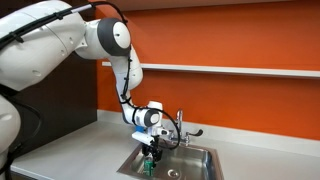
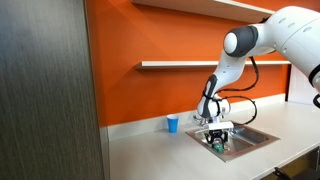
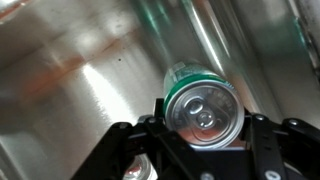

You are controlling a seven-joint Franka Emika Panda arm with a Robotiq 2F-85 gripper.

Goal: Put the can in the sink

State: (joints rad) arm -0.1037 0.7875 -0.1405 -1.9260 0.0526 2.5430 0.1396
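The green can [image 3: 200, 102] with a silvery pull-tab top sits between my gripper's [image 3: 203, 122] black fingers in the wrist view, gripped on both sides. In both exterior views the gripper [image 1: 149, 158] [image 2: 216, 139] hangs down inside the sink [image 1: 200, 158] [image 2: 258, 134], with the can [image 1: 147, 166] [image 2: 216, 145] held low in the stainless basin. The wrist view shows shiny steel sink walls behind the can. The sink bottom under the can is hidden.
A chrome faucet [image 1: 181, 127] with lever handles stands at the sink's back rim. A small blue cup [image 2: 173, 124] stands on the grey counter [image 2: 150, 150] beside the sink. An orange wall with a white shelf [image 2: 180, 64] is behind.
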